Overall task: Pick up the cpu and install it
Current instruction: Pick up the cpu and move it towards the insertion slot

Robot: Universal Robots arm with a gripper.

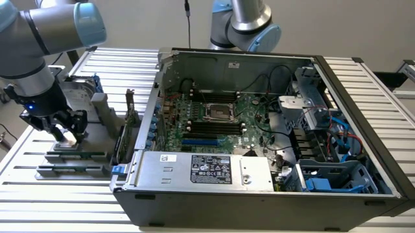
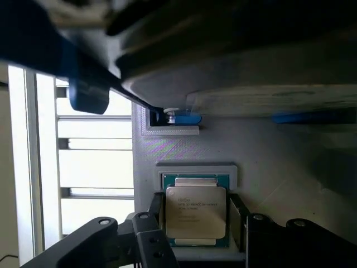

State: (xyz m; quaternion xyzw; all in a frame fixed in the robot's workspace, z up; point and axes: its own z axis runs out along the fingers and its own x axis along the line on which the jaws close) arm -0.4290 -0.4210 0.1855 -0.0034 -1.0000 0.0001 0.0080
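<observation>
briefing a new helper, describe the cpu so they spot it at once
Beside the open computer case, on the exterior view's left, sits a grey parts holder, with the gripper over it. Beneath the gripper the cpu lies flat in a square recess: a small silvery-topped square on green board, unlike the long memory sticks nearby.

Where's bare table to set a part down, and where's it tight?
Bare table at the exterior view's lower left, before the fixture, and at its right, past the case. Crowded: the fixture, with the end effector over the cpu, and inside the case.
</observation>
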